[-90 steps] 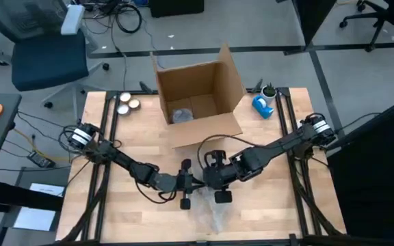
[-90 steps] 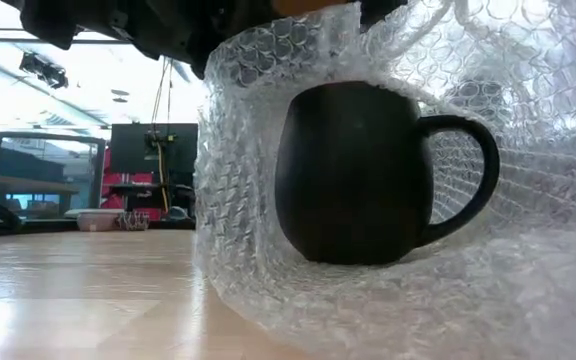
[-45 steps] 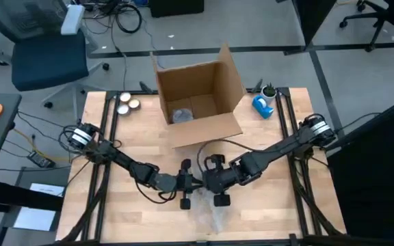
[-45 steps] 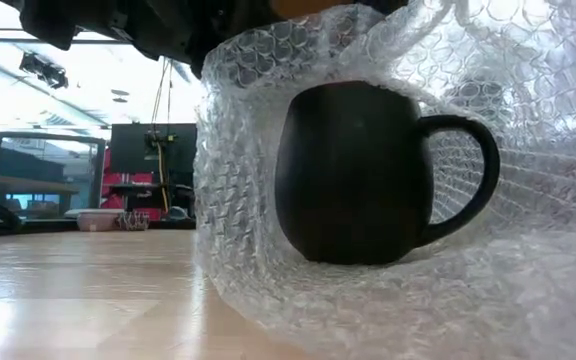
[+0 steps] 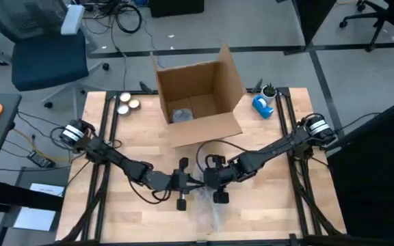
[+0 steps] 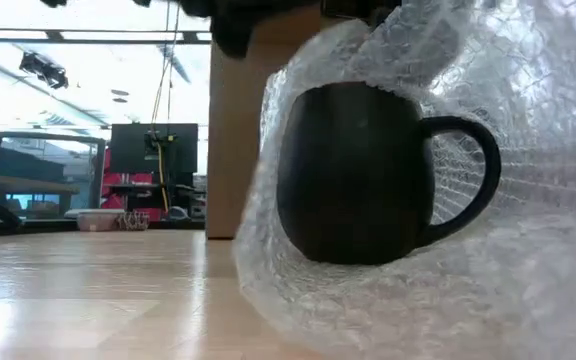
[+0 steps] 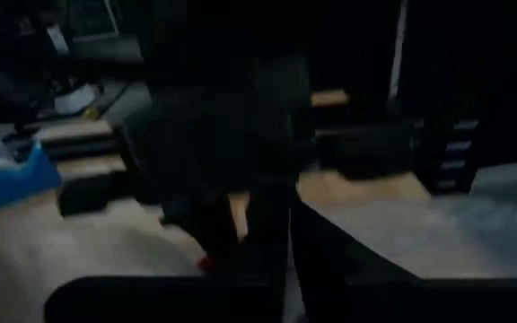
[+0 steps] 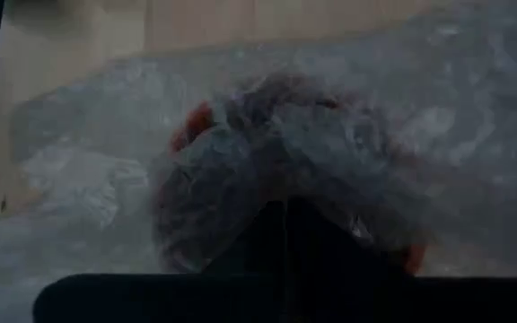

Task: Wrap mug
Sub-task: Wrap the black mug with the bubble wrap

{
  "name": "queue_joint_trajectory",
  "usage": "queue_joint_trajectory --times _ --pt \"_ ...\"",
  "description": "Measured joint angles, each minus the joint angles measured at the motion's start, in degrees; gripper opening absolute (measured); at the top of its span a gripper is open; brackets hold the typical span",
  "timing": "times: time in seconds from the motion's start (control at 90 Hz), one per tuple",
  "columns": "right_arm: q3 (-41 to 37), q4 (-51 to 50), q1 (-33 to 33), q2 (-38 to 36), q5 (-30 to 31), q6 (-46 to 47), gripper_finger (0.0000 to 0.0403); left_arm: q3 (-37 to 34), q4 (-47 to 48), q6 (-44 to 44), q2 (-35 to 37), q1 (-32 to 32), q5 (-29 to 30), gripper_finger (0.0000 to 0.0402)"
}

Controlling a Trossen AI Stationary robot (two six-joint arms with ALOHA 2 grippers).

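— Where's the mug [image 6: 358, 172] now?

— Right of centre in the low view, upright on the table [image 5: 142, 212], handle to the right. Bubble wrap [image 6: 528, 180] lies under it and rises behind and over its top, but the front face is bare, so I judge the wrap about half done. The sheet needs pulling round the front and closing.

— And your grippers?

— In the overhead view my right gripper [image 5: 214, 183] sits low in the middle of the frame, above the mug. Its wrist view shows its fingers pinched shut on a bunched fold of the wrap. My left gripper [image 5: 181, 186] is just beside it, to its left. I cannot tell its grip — that wrist view is too dark.

— Any containers?

— A cardboard box [image 5: 198, 96] stands open at the upper centre, with something pale and crumpled [image 5: 182, 115] inside, too small to identify. Likely the mug's destination, as I judge.
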State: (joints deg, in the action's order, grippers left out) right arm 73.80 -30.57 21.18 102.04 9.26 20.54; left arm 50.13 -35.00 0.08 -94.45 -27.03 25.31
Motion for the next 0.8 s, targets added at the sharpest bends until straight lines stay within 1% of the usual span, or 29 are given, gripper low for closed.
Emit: queue_joint_trajectory --times 0.078,0.222,0.289,0.378,0.456,0.578,0.689,0.8 --pt "0.0 1.3 -0.3 0.0 0.8 -1.3 0.0 0.0 0.5 -0.2 -0.4 0.4 0.2 0.0" --pt "-0.1 4.3 -0.7 0.1 5.1 -4.3 0.0 0.0 0.8 -2.2 -4.3 1.7 0.6 0.0" --pt "-0.1 5.0 -1.0 0.1 5.8 -4.5 0.0 0.0 1.0 -3.3 -5.8 2.1 0.7 0.0" --pt "-0.3 5.0 -1.3 0.1 4.9 -3.7 0.0 0.0 0.9 -3.5 -6.7 2.3 1.1 0.0" --pt "-1.3 5.3 -1.4 0.1 2.9 -3.2 0.0 0.0 1.1 -3.5 -6.8 2.4 2.3 0.0" --pt "-2.7 5.5 -1.3 0.0 1.6 -1.7 0.0 0.0 2.0 -3.5 -6.8 2.4 4.0 0.0" --pt "-2.5 4.5 -1.3 0.0 1.1 -1.6 0.0 0.0 4.5 -3.5 -6.8 2.4 5.1 0.0" --pt "-1.9 2.0 -1.3 0.0 -0.2 -0.5 0.0 0.0 7.8 -3.0 -4.4 1.7 7.0 0.0"
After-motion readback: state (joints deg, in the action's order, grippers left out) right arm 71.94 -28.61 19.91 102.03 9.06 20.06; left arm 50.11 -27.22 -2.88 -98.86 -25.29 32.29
